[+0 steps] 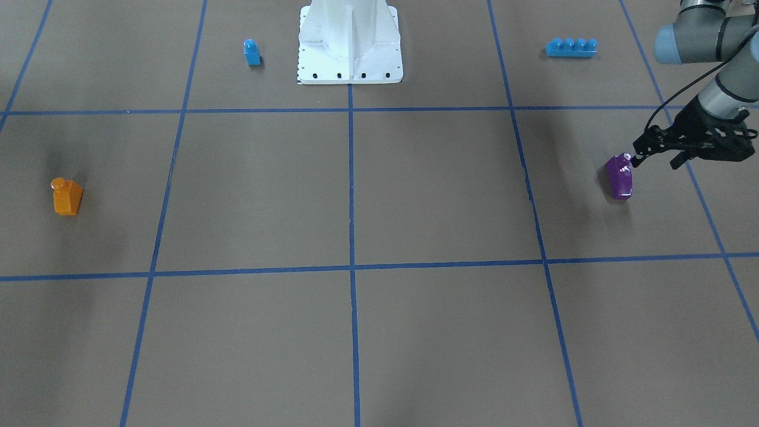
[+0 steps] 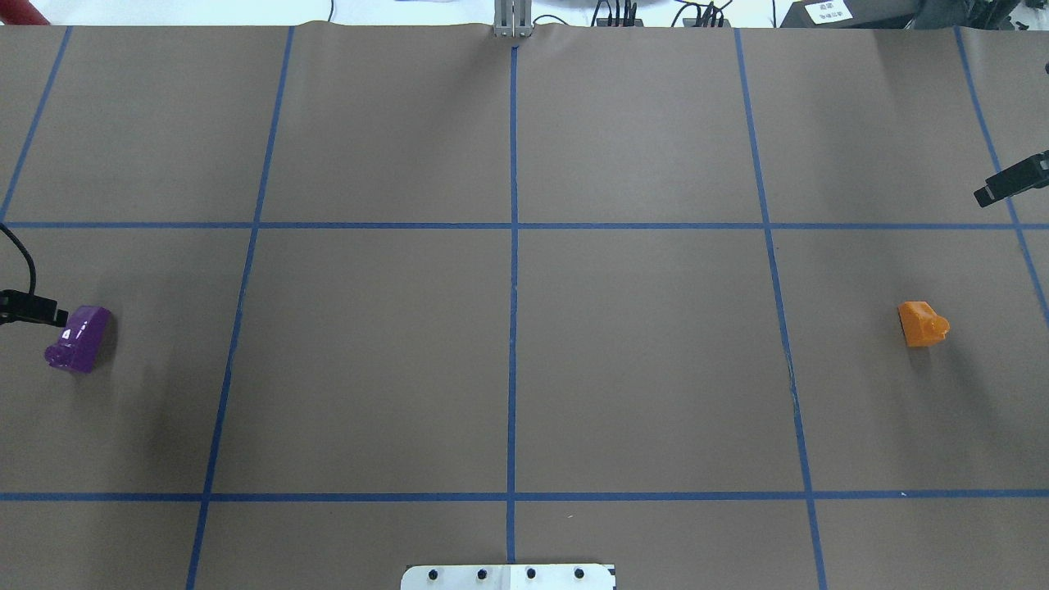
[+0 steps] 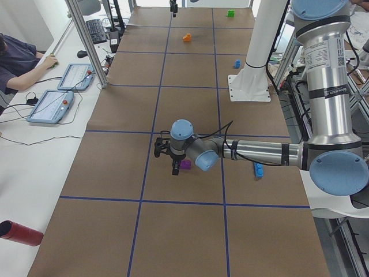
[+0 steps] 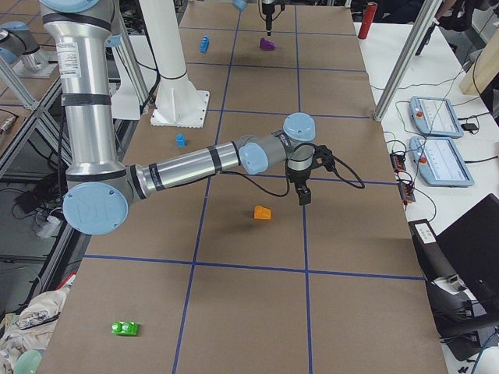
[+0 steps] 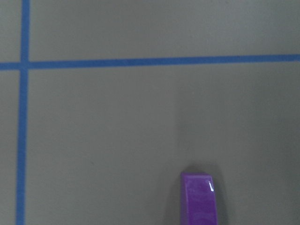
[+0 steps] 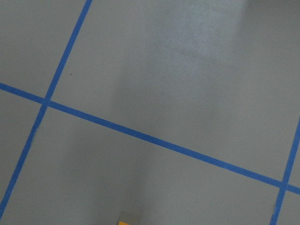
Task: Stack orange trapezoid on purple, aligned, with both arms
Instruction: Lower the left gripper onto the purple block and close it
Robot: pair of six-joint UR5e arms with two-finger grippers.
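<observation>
Overhead exterior view, reading across: at the far left edge, about mid-height, the left gripper (image 2: 31, 310) pokes into frame as one black finger, with a black cable (image 2: 29, 262) looping above it. Its tip sits right at the upper left corner of the purple (image 2: 78, 338), which rests on the brown table (image 2: 369, 369) in the leftmost column of the blue tape grid (image 2: 513, 328). Whether finger and block touch I cannot tell. From the front-facing camera that gripper's two fingers (image 1: 638, 158) stand spread apart, gripping nothing, with one tip just beside the block's top edge. The left wrist camera catches the purple block at the bottom of its frame, right of centre.

In the middle of the overhead frame the grid's centre line runs top to bottom, and the white base plate (image 2: 508, 576) shows at the bottom centre.

Further right, past the third vertical line, the orange trapezoid (image 2: 922, 324) stands alone at mid-height with its stud towards the right, well apart from the purple one. At the far right edge, in the upper half, a black piece of the right gripper (image 2: 1012, 184) juts in, above the orange block in the frame and clear of it. Only that part shows, so I cannot tell whether it is spread or closed
</observation>
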